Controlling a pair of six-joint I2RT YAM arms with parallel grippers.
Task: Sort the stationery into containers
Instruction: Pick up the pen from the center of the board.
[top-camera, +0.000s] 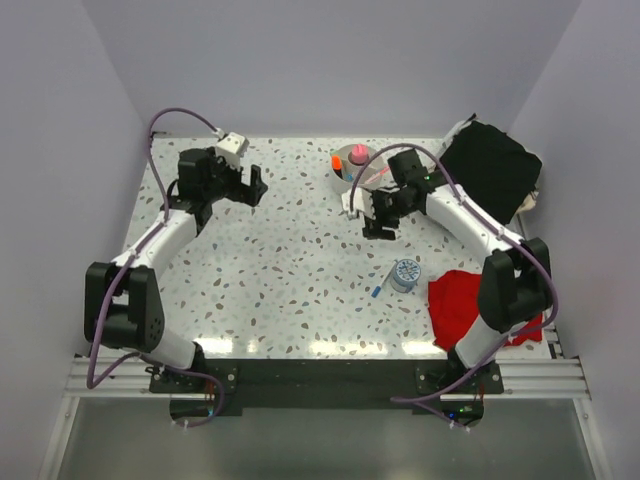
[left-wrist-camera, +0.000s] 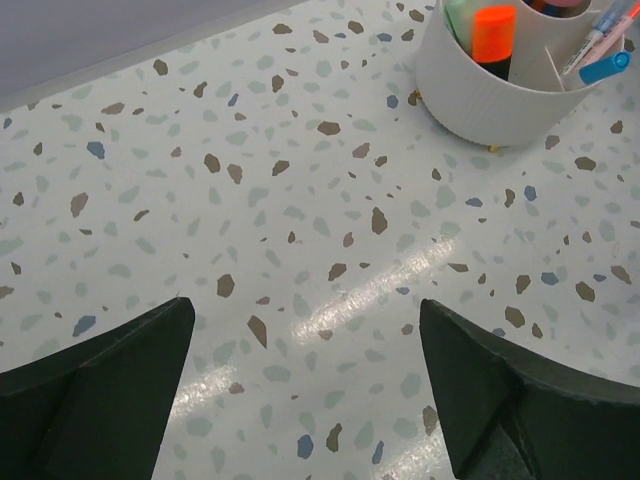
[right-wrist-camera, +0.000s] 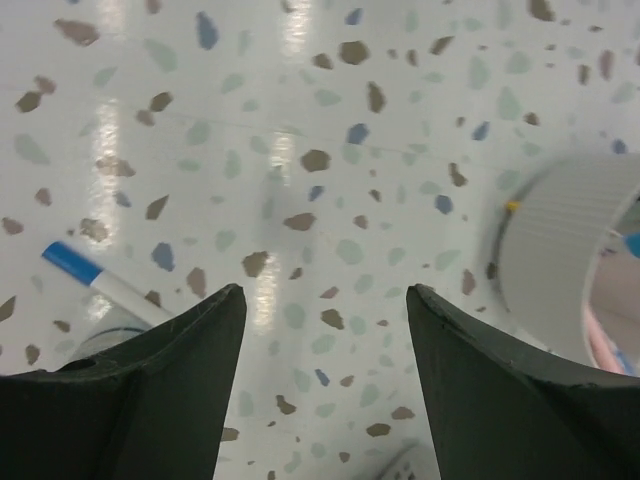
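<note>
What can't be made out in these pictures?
Bowl, far compartments: left wrist view, cut off by the top edge; top view, too small.
Pen, lower end: right wrist view, behind a finger of the right pincer.
Round grey thing by the pen: top view, too small to identify.

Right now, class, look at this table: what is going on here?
Stationery is being sorted into a round white container, which holds an orange highlighter and some pens. Both grippers are open and empty: the left gripper over bare table, the right gripper near the container. One blue-capped pen lies on the table.
</note>
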